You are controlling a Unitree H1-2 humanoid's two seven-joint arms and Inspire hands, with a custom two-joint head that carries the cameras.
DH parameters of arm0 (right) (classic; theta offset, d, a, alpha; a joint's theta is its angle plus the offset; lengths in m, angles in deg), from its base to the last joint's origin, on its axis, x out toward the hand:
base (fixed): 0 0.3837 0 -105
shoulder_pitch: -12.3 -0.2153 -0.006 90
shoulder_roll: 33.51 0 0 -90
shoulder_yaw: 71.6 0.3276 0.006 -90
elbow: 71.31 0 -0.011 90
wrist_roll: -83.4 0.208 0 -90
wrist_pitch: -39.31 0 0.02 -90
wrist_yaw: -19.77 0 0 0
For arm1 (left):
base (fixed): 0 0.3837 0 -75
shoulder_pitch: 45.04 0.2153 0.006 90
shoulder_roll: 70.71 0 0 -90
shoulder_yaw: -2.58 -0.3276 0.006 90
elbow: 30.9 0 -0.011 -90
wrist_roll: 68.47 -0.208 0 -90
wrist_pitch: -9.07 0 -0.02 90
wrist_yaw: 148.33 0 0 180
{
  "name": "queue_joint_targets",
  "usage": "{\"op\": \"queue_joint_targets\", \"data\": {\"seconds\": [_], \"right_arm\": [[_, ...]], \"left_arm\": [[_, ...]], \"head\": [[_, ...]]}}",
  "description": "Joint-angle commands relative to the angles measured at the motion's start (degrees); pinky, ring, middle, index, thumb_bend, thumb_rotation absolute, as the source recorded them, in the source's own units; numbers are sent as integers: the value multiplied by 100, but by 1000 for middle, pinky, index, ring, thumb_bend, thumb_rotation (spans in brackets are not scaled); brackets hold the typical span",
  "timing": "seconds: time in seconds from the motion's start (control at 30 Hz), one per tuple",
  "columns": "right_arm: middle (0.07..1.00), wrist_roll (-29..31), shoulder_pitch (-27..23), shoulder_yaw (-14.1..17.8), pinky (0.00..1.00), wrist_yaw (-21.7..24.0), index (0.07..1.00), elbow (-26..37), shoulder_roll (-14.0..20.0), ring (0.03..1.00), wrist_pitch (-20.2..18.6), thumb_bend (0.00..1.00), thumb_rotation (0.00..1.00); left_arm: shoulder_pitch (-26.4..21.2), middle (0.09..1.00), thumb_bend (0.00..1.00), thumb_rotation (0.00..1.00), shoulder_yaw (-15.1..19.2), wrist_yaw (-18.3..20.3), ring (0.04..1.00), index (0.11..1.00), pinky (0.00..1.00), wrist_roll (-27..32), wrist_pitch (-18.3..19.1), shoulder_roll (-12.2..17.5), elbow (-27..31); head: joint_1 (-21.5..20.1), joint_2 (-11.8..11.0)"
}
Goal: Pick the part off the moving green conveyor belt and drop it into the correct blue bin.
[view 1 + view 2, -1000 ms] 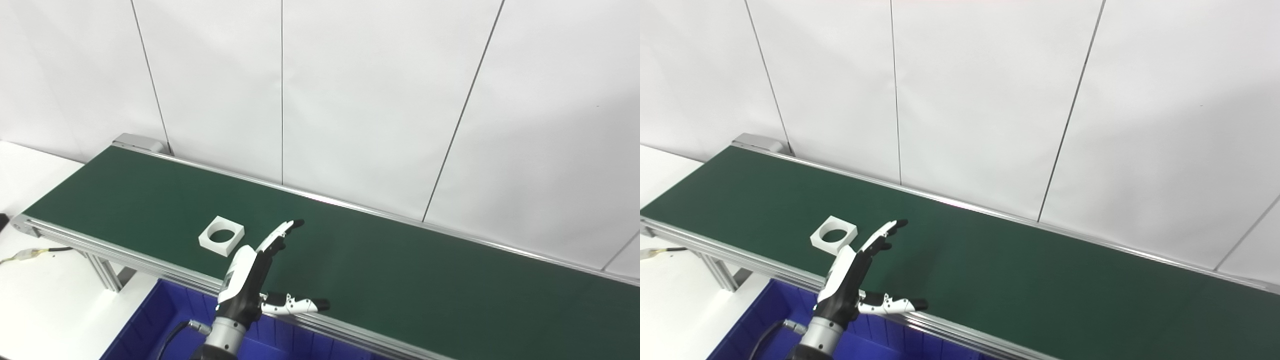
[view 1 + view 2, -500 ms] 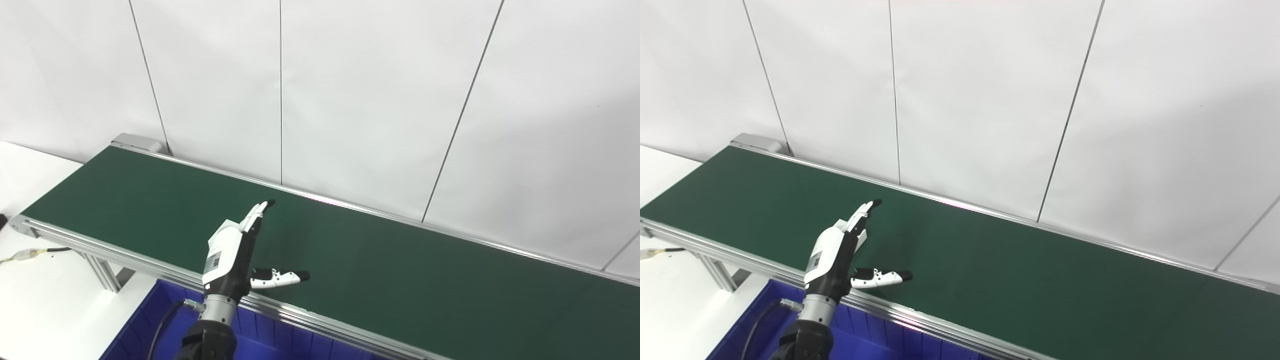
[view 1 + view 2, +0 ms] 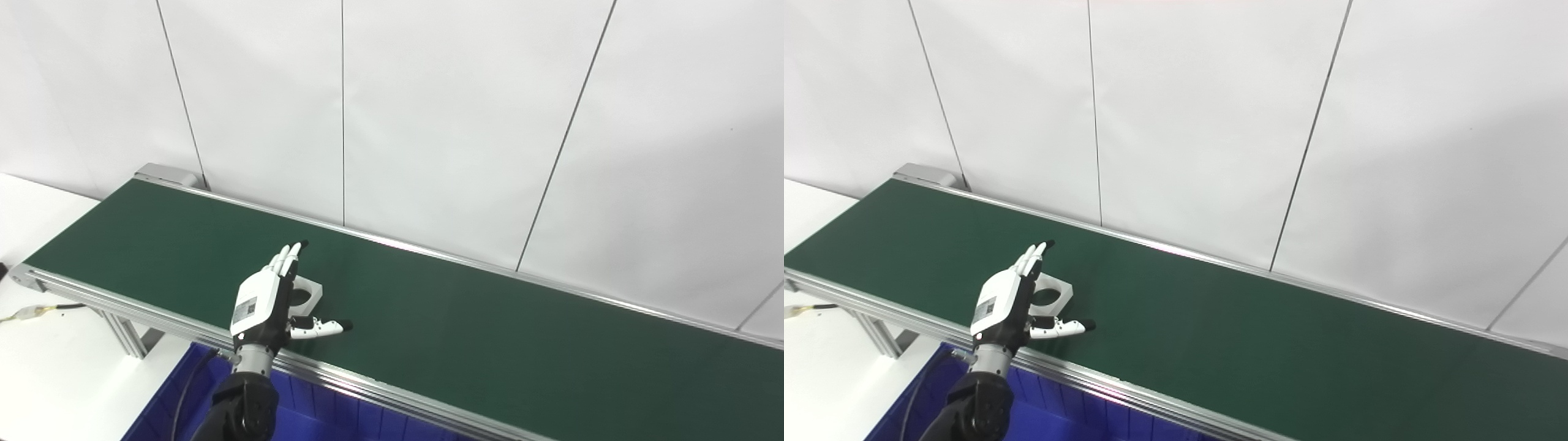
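White square part (image 3: 305,291) half hidden behind the spread left robot hand (image 3: 267,300).

We see our left hand (image 3: 1007,306) open over the green conveyor belt (image 3: 1213,331), fingers apart. The white square part (image 3: 1051,294) lies just behind it, half hidden. A blue bin (image 3: 1041,416) sits below the belt's near rail.

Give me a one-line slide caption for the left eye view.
Left robot hand, open, poised beside a white square part on the green conveyor belt, above a blue bin.
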Motion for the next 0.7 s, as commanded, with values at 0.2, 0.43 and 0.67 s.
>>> {"op": "queue_joint_targets", "data": {"seconds": [0.2, 0.43, 0.67], "right_arm": [[908, -40, -53, 6, 876, -42, 918, 109, -12, 915, 315, 992, 237], [902, -121, 36, 12, 870, -97, 912, 191, -36, 902, 331, 982, 237], [885, -178, 108, -3, 858, -120, 901, 300, -111, 886, 283, 990, 231]], "left_arm": [[-499, 1000, 838, 327, -199, -628, 1000, 953, 999, -132, -14, 231, -523], [-729, 1000, 841, 322, -419, -934, 1000, 942, 1000, -254, 158, 175, -798], [-868, 1000, 819, 320, -636, -929, 1000, 951, 1000, -212, 366, 128, -884]], "head": [[-37, 2], [-160, 29], [-572, 54]]}}
